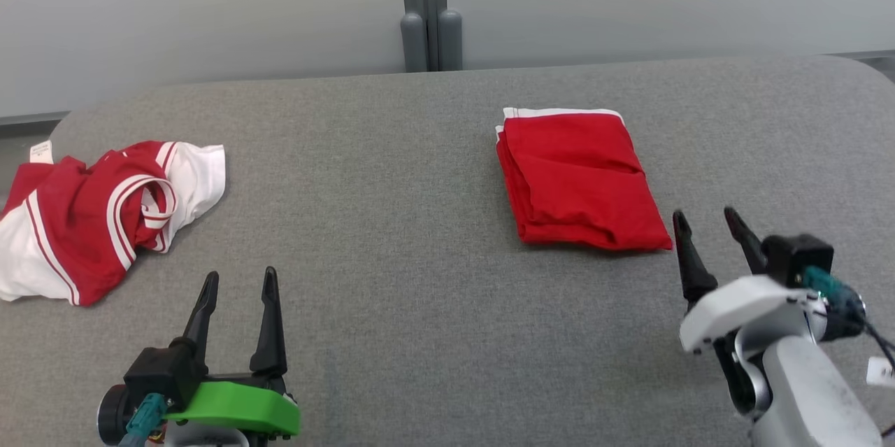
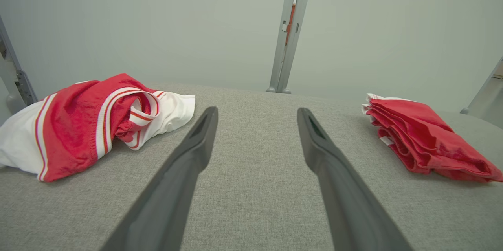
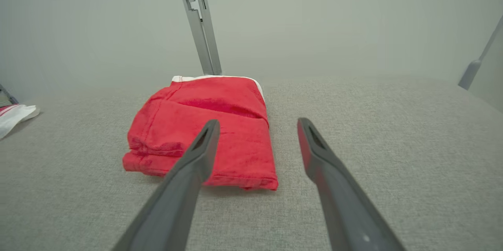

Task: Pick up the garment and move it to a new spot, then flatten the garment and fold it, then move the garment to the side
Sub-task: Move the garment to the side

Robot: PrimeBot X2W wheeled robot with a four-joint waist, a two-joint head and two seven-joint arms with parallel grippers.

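I see the folded garment [image 1: 577,178] lying flat on the grey bench [image 1: 391,223], red with a white edge along its far side. My right fingers [image 1: 689,258] sit just beside its near right corner, spread apart and gripping nothing. Well to the left of that garment my left fingers [image 1: 269,321] stand released too, empty over bare bench. Farther left again, the crumpled garment [image 1: 91,216] lies in a red-and-white heap, well apart from the folded one and untouched by either arm.
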